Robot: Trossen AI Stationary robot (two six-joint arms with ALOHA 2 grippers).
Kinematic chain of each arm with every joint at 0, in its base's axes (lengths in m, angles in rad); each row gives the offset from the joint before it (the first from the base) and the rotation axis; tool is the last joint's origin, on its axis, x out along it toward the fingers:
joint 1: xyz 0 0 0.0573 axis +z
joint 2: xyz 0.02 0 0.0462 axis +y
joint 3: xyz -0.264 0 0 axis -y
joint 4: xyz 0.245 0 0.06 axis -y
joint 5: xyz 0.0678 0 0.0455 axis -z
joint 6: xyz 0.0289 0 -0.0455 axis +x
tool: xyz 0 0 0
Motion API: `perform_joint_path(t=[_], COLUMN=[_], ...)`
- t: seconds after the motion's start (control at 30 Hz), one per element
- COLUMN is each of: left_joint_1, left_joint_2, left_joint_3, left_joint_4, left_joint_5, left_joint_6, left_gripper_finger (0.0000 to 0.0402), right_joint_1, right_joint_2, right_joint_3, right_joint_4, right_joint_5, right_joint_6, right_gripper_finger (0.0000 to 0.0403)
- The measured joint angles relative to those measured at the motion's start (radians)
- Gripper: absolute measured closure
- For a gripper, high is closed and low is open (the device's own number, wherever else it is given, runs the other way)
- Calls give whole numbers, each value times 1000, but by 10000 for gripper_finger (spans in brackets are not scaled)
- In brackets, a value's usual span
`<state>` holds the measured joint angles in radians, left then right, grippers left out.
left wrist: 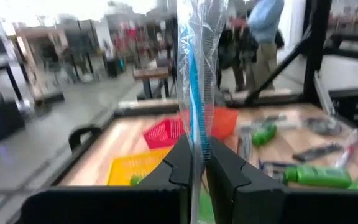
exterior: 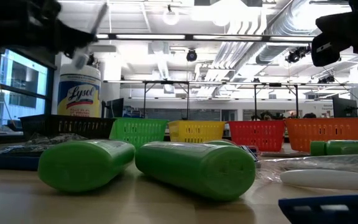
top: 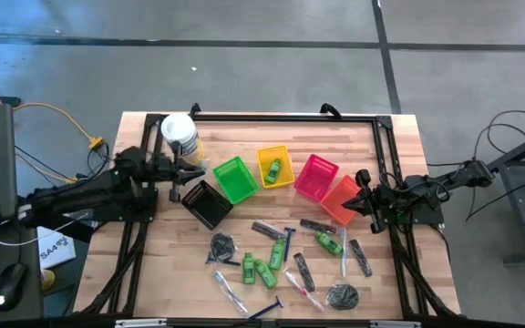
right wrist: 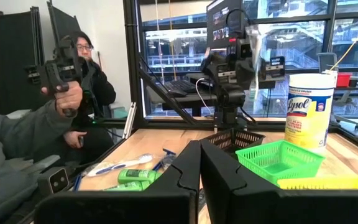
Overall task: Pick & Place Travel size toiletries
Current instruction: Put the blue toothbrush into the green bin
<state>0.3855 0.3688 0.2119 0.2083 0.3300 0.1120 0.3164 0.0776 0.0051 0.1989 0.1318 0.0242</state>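
Travel size toiletries lie scattered on the near half of the wooden table: green bottles (top: 264,271), black combs (top: 304,271), dark coiled bundles (top: 222,244), clear tubes (top: 230,290) and a blue razor (top: 264,310). One green bottle (top: 272,170) lies in the yellow basket (top: 285,155). My left gripper (top: 190,173) hovers at the left, next to the black basket (top: 206,202), shut on a clear packet (left wrist: 194,74) with a blue item inside. My right gripper (top: 361,202) waits shut, with nothing between its fingers (right wrist: 199,149), next to the orange basket (top: 340,199). My left gripper pinches the clear packet between its two fingers, on the packet's lower part (left wrist: 196,140). The fingers come at it level and lie across it. The packet stands upright above them, lifted clear of the table, and a short end shows below them.
A row of baskets crosses the table's middle: black, green (top: 235,179), yellow, pink (top: 315,176), orange. A white tub with a yellow label (top: 180,135) stands at the far left. A black frame (top: 281,117) edges the table. A person sits beyond the table (right wrist: 73,93).
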Motion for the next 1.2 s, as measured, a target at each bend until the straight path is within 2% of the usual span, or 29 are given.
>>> perform_joint_path(t=[0.2,0.33,0.47,0.6,0.7,0.93,1.2], left_joint_1=[-6,-53,-103,-104,-87,-23,-12], left_joint_2=[381,605,777,872,911,955,1039], left_joint_3=[160,264,339,388,394,394,394], left_joint_4=[55,57,59,63,59,11,8], left_joint_5=[1,1,39,84,80,113,134], left_joint_6=[120,338,542,648,702,705,720], left_gripper_finger=[385,385,385,385,385,385,385], right_joint_1=[0,0,0,0,0,0,0], right_joint_2=[0,0,0,0,0,0,0], right_joint_3=[0,0,0,0,0,0,0], right_joint_4=[0,0,-1,-11,-13,-17,-16], right_joint_5=[0,0,-1,-1,-3,-4,-1], right_joint_6=[-10,-25,-28,-28,-28,-28,-28], right_gripper_finger=[399,399,399,399,399,399,399])
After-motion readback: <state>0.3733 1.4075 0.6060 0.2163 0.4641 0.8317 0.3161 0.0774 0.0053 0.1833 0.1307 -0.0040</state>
